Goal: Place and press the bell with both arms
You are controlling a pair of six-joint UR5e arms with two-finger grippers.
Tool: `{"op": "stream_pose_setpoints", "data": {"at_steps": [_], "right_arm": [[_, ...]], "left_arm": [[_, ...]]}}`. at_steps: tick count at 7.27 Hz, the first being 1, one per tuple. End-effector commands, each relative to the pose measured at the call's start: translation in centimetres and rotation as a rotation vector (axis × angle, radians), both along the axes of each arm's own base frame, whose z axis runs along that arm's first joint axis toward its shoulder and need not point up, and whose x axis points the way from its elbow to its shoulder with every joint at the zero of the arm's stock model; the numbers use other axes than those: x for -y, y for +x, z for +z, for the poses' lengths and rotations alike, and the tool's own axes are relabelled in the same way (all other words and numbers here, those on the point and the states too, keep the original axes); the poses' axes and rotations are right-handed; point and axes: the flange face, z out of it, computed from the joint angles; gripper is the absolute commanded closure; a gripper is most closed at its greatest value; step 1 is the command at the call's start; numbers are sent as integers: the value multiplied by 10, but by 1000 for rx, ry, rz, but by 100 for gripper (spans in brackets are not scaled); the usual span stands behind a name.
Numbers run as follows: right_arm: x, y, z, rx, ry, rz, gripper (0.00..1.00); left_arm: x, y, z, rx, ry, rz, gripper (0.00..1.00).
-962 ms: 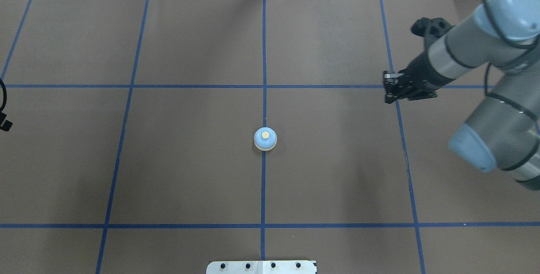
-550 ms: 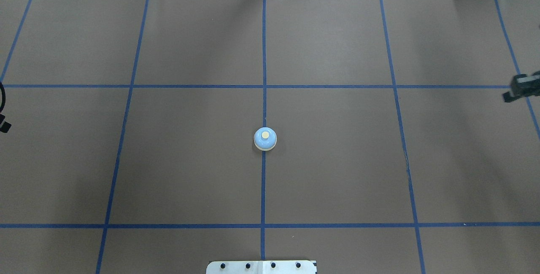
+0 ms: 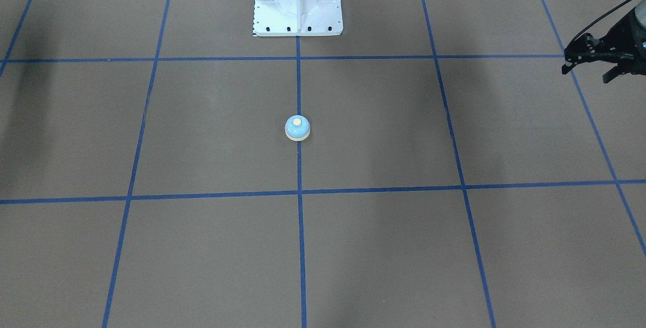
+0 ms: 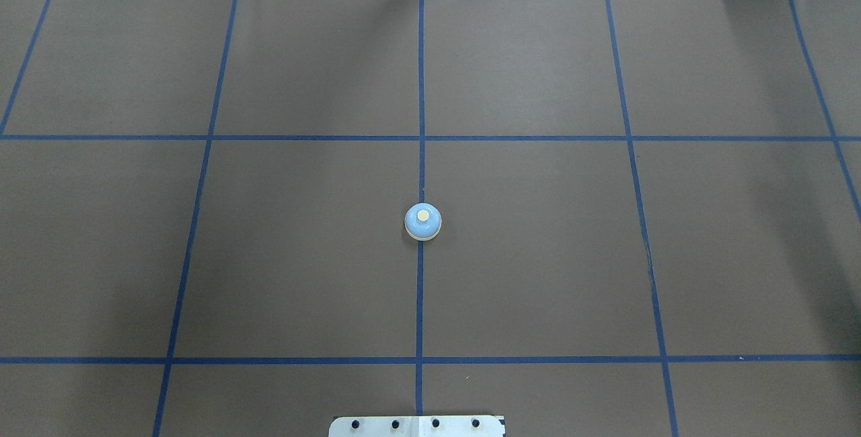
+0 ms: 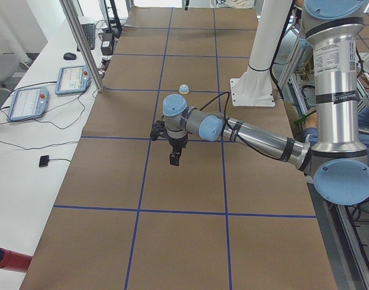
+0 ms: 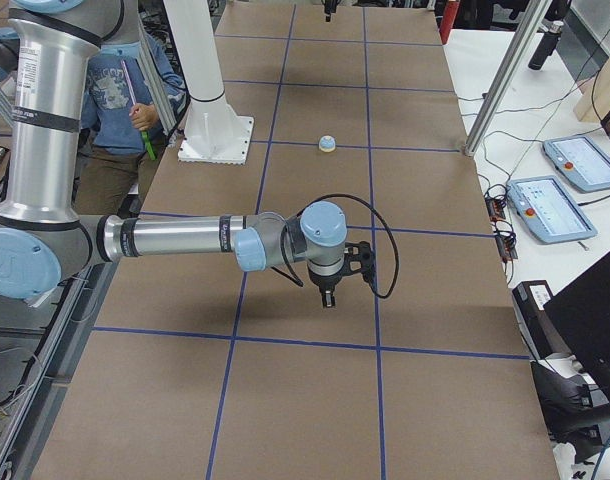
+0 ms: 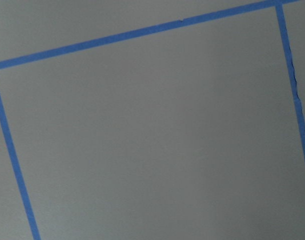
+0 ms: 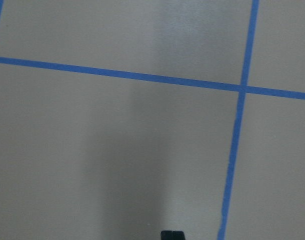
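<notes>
Found left gripper and right gripper hung fingers-down over brown paper, each well apart from bell. Could not tell fingers spread or pressed together. Logged bell upright on centre tape line, button up, presumably midway for equal reach. Saw no arm overhead; caught both in side views, left one in front view too.

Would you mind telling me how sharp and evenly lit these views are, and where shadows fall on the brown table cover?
Overhead exterior: sharp, the small light-blue dome-shaped bell crisp, a soft shadow on the brown table cover near the picture's right edge. Exterior front-facing: sharp, broad soft shadows at its left edge. Left wrist-mounted: washed-out, greyish, evenly lit. Right wrist-mounted: a soft dark band down the middle.
</notes>
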Motion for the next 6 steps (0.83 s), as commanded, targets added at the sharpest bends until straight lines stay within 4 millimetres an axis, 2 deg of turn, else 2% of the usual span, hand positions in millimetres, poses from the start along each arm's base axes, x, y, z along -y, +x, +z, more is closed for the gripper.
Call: {"op": "stream_pose_setpoints", "data": {"at_steps": [1, 2, 4, 5, 6], "right_arm": [[-1, 6, 6, -8, -1, 3, 0], [4, -5, 6, -10, -2, -21, 0], [58, -18, -34, -15, -32, -36, 0], [74, -20, -29, -31, -35, -47, 0], [78, -20, -30, -29, -18, -60, 0]], "left_arm": [[3, -45, 29, 22, 63, 27, 1], [4, -49, 34, 21, 57, 21, 1], [7, -50, 31, -46, 26, 13, 1], [6, -50, 37, -51, 12, 11, 1], [2, -51, 44, -49, -7, 9, 0]]}}
